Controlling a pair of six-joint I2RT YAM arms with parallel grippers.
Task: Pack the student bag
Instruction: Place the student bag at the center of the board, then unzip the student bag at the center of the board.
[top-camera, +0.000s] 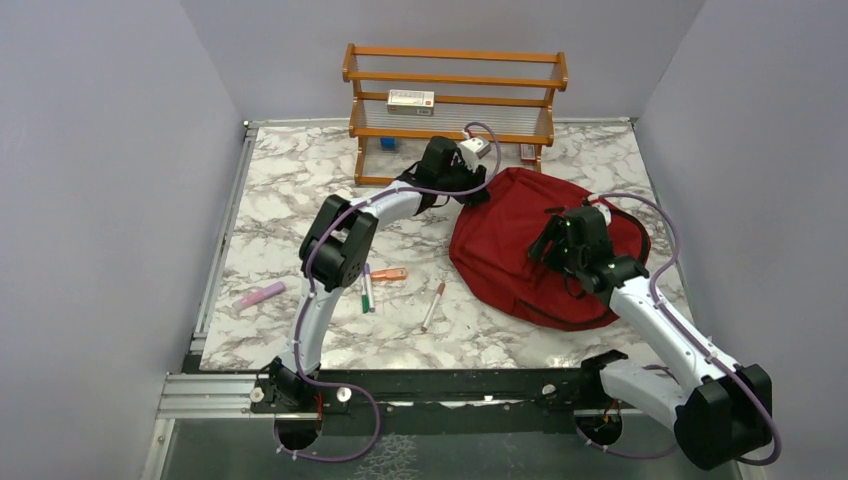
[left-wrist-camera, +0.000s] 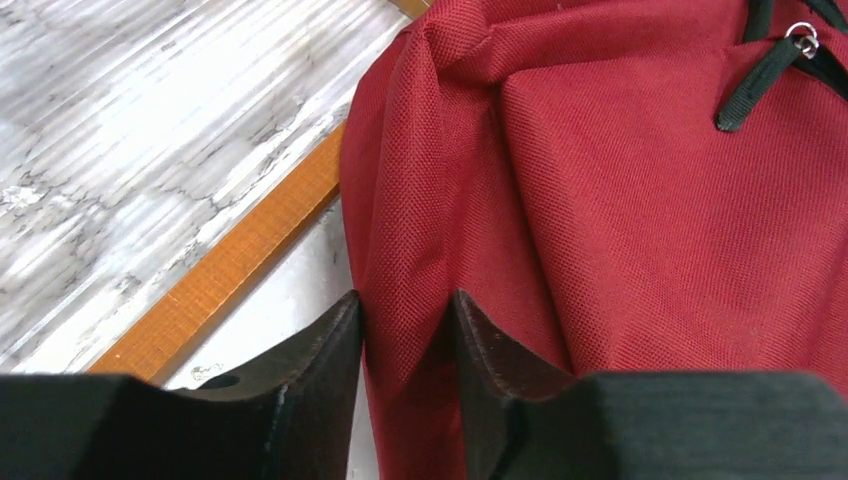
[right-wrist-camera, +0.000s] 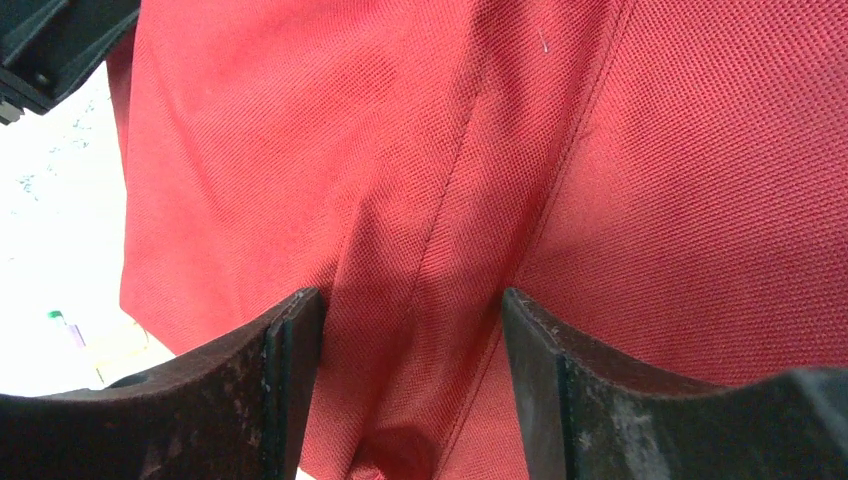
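Note:
The student bag (top-camera: 510, 255) is a dark red fabric backpack lying flat on the marble table, right of centre. My left gripper (top-camera: 474, 190) is at the bag's far left edge. In the left wrist view a raised fold of the bag (left-wrist-camera: 600, 200) fills the gap of the left gripper (left-wrist-camera: 405, 322), and both fingers press against it. My right gripper (top-camera: 555, 245) is over the middle of the bag. The right wrist view shows the right gripper (right-wrist-camera: 412, 312) standing wide apart over a ridge of red cloth (right-wrist-camera: 420, 200), not pinching it. A black zipper pull (left-wrist-camera: 752, 88) lies on the bag.
A wooden shelf (top-camera: 455, 100) stands at the back with a white box (top-camera: 411, 101) on it; its lower rail (left-wrist-camera: 240, 262) is just beside the left gripper. Several pens lie left of the bag: a pink marker (top-camera: 260, 295), a green one (top-camera: 366, 290), an orange one (top-camera: 388, 274), a thin pen (top-camera: 433, 305).

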